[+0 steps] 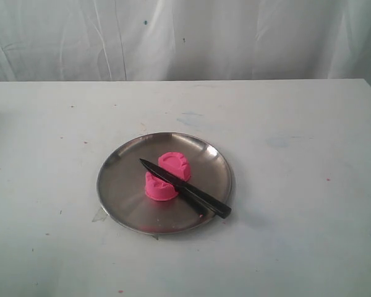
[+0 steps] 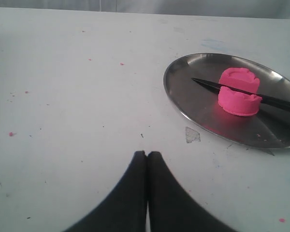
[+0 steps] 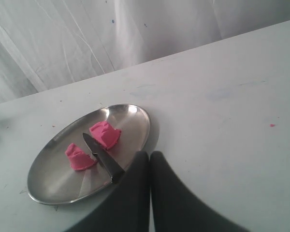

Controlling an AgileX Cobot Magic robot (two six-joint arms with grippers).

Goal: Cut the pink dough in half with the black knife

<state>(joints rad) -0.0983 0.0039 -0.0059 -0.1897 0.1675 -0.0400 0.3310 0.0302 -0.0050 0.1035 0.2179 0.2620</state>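
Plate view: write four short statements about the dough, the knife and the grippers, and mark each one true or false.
1. The pink dough lies in two pieces on the metal plate. True.
2. The black knife rests on the plate between the two pieces. True.
3. The right gripper holds the black knife. False: it is shut on nothing, off the plate.
4. The left gripper is open. False: its jaws are shut.

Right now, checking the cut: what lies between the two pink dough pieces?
The black knife, lying between the pink dough pieces; clearest in the exterior view.
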